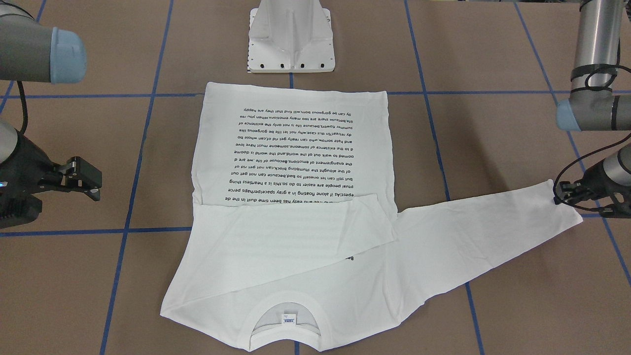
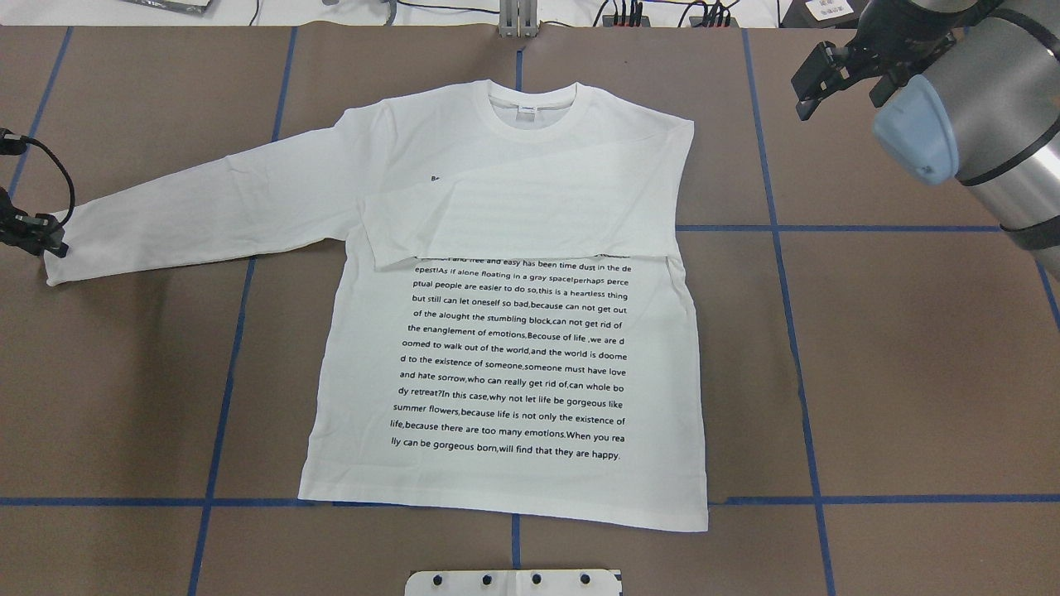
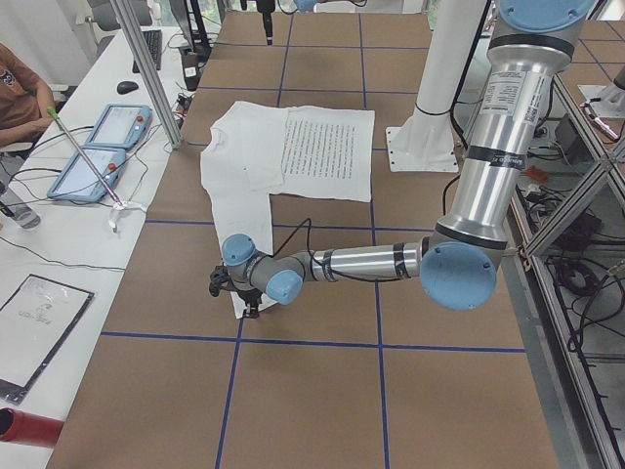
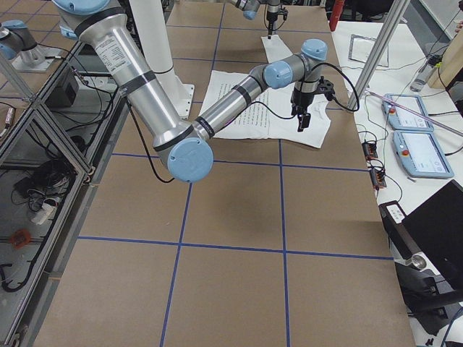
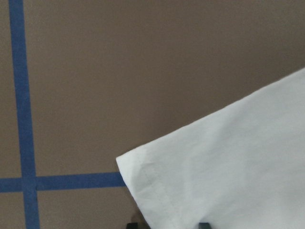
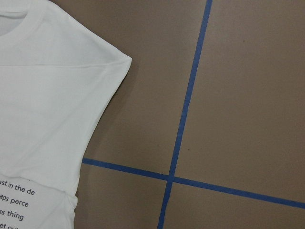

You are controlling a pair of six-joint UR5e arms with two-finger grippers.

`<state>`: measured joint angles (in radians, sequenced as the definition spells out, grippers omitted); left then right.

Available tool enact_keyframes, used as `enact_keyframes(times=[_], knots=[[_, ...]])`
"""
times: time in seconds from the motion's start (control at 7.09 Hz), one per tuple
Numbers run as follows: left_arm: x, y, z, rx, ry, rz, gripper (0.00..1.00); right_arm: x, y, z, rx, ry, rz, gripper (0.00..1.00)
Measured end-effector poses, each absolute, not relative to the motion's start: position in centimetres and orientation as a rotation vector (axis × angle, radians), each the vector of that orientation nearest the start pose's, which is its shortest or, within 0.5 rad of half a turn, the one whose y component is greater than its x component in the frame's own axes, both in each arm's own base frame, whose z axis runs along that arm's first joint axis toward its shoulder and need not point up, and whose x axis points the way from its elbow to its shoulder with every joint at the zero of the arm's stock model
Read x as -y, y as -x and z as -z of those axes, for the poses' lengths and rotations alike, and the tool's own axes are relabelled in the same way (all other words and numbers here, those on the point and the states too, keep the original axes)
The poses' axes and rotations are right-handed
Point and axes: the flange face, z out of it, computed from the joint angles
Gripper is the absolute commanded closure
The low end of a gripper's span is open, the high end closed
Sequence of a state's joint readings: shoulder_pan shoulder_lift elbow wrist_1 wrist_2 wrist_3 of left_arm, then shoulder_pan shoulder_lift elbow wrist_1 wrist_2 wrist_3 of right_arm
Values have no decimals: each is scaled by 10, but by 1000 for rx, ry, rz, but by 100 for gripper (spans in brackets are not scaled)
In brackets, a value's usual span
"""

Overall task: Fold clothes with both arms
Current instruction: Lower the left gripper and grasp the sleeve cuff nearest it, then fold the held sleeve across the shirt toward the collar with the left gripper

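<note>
White cotton lies flat on the brown table [image 2: 911,372]: we see the shirt [image 2: 505,397] spread face up in the middle, collar [image 2: 534,108] towards the far edge and hem towards the robot's base. Its right sleeve [image 2: 513,215] is folded in across the chest and covers the top lines of the black text [image 2: 513,364]. Its left sleeve [image 2: 207,215] runs straight out to the robot's left, across a line of blue tape [image 2: 232,331]. The left gripper [image 1: 561,196] sits low at the cuff [image 5: 157,186] of that outstretched sleeve. In the wrist view we make out its jaws standing a little apart at the bottom edge, the cuff between them, not pinched. The right gripper [image 2: 807,83] hangs above bare table off the shirt's right shoulder [image 6: 114,62], clear of the cloth. Its jaws are parted and hold nothing.
</note>
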<state>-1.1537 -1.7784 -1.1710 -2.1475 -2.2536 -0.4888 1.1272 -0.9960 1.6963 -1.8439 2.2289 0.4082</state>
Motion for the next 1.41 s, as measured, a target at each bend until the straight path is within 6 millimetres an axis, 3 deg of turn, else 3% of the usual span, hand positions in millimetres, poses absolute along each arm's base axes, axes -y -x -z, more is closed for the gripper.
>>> enact_keyframes(times=[0.14,0.42,0.7,1.13,1.27,1.41], knots=[[571,-176,-688,-767,-36,-62,100,623,214,-297,760,-107,172,0],[571,-177,-685,-778,-34,-66,100,623,212,-297,760,-108,170,0],[572,-181,-667,-825,-42,-81,100,622,211,-300,760,-107,171,0],[578,-184,-603,-870,-120,-112,100,605,203,-303,769,-113,168,0],[584,-186,-570,-872,-129,-114,100,595,199,-313,770,-105,166,0],[595,-191,-522,-867,-122,-110,100,584,193,-328,765,-90,163,0]])
